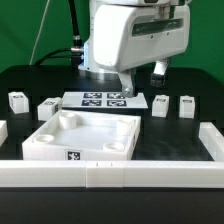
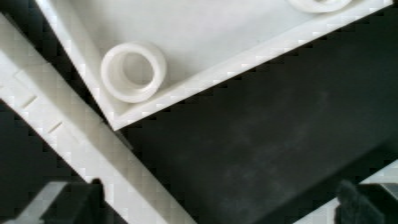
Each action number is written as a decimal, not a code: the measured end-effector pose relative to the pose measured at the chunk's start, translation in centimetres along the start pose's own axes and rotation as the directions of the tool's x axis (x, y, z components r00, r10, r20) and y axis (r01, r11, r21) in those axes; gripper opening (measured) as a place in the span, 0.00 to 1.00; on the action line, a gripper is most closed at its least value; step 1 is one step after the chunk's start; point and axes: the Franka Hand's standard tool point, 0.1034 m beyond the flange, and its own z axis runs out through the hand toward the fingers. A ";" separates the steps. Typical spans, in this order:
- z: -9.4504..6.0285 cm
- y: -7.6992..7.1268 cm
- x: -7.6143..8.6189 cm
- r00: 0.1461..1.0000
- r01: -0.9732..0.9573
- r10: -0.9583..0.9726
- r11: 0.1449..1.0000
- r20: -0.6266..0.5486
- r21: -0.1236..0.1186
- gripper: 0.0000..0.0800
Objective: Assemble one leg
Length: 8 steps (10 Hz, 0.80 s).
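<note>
Nearest, by the counter's near edge, the white tray (image 1: 45, 148) sits walls up; one round corner socket (image 2: 134, 72) shows large in the wrist view. Behind it, toward the counter's middle, lies the marker board (image 1: 100, 100). In the same row, toward the counter's edge on the exterior view's right, lies the leg (image 1: 160, 103), a small block on its side with its tagged face up, apart from the tray and near the board's end. A second leg (image 1: 187, 104) lies farther along, and two more legs (image 1: 18, 100) (image 1: 47, 107) lie toward the opposite edge. Above the bare counter beside the tray hangs the gripper (image 1: 143, 82), jaws spread and holding nothing, its fingers (image 2: 59, 200) at the margins of the wrist view. The leg thus lies behind the gripper and slightly to the exterior view's right, nearer than any other. The coming move probably calls for a shift that way, then a descent.
</note>
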 end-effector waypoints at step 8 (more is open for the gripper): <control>0.0 0.1 0.1 1.000 0.010 -0.010 1.000 -0.003 -0.012 0.81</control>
